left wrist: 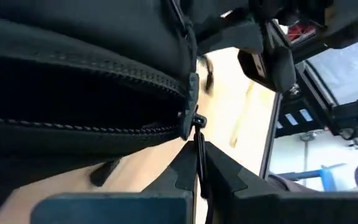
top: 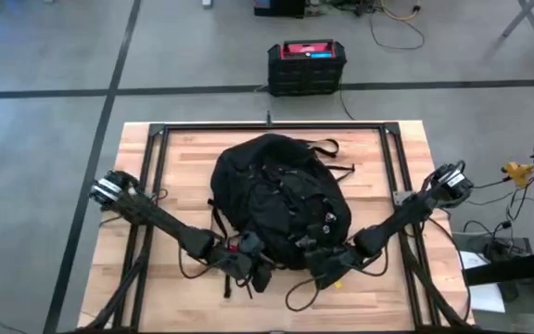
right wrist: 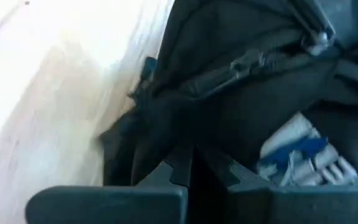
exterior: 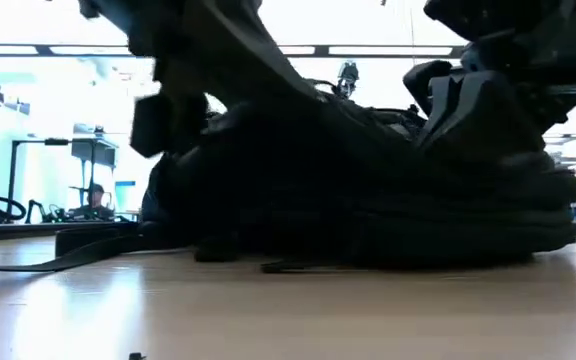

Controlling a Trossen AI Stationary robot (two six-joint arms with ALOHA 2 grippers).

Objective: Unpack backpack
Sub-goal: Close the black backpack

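The black backpack (top: 281, 199) lies flat on the middle of the wooden table (top: 184, 158), with loose straps trailing from its near edge. Both grippers are at that near edge. My left gripper (top: 248, 258) is shut on the pull cord of a zipper (left wrist: 104, 65) that stands partly open. My right gripper (top: 327, 263) is shut on black fabric of the pack. In the right wrist view a white and blue thing (right wrist: 303, 158) shows beside that fabric, and another zipper pull (right wrist: 247, 62) lies above it. My left gripper pinches the thin black pull cord (left wrist: 199, 155) between its two fingers, just below the zipper slider (left wrist: 191, 118). The cord runs straight from the slider into the fingers. The pack rests on the table. My right gripper pinches a fold of the pack's black fabric (right wrist: 188, 140) between its two fingertips, at the pack's near right edge. How many layers it has cannot be told. The pack's underside stays on the table.
A black frame rail (top: 267, 128) runs around the table top. On the floor beyond the far edge stands a black box with a red top (top: 306, 65). Cables and gear (top: 517, 176) lie off the table's right side. Bare wood shows on either side of the pack.
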